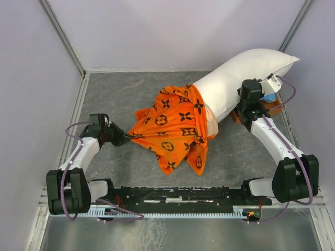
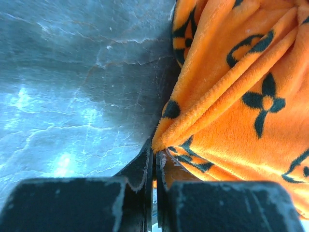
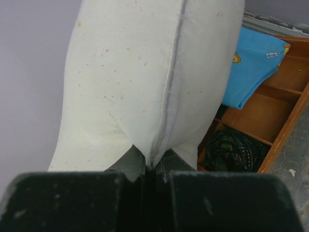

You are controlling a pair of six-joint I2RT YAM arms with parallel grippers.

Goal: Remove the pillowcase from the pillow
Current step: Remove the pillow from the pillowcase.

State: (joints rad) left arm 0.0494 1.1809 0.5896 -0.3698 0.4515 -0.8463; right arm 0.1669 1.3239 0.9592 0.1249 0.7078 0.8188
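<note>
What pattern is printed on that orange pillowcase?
The pillowcase is bright orange with black flowers, stars and ringed marks all over. It shows best in the top view.

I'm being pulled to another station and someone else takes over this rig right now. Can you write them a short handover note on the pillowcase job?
Left gripper: shut on a folded edge of the orange pillowcase, close to the table.
Right gripper: shut on the seam edge of the white pillow.
Position: the pillow lies diagonally with its far right end bare. Its near end is inside the pillowcase, which is bunched mid-table.
Done: most of the pillow is uncovered and both grips are set.
Left: probably pull the two apart until the case slides off the last end.
</note>
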